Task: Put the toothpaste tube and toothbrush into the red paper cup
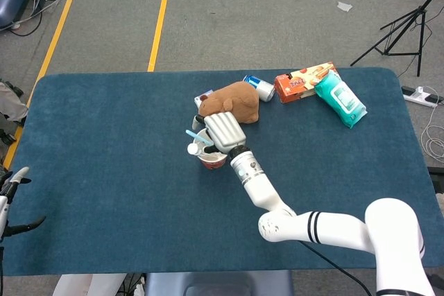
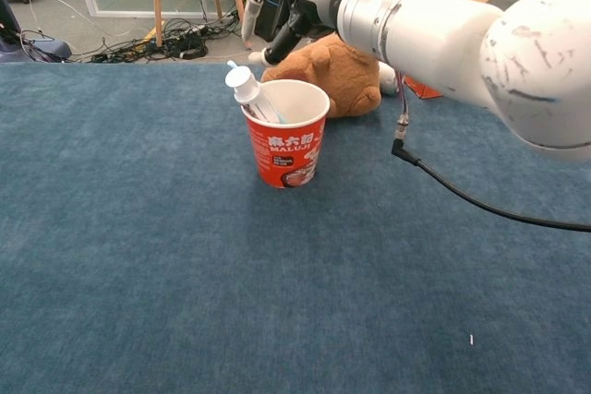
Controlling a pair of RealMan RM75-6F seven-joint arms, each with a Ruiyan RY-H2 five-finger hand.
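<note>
At the far left edge of the head view, well away from the cup, the left hand shows in part, white with dark fingers, over the worktop edge; it is spread open and holds nothing. The cup stands upright near the middle of the blue worktop. It is red with a white inside, and its side bears white Chinese characters above the word "MALUJI" and a small picture below. The tube stands in the cup, leaning toward the cup's left rim with its white cap poking above it. The brush is also in the cup, its pale blue handle slanting up over the left rim, seen best from the head view.

The right hand hovers just above and behind the cup, holding nothing, fingers apart and hand held level, not touching the cup. Directly behind the cup lies a brown plush, just beside the hand. A small white-and-blue item peeks out at the plush's left. Right of the plush lie a can, then an orange box with print too small to read, and a teal pack touching the box. A black cable trails from the right arm across the worktop, right of the cup.
</note>
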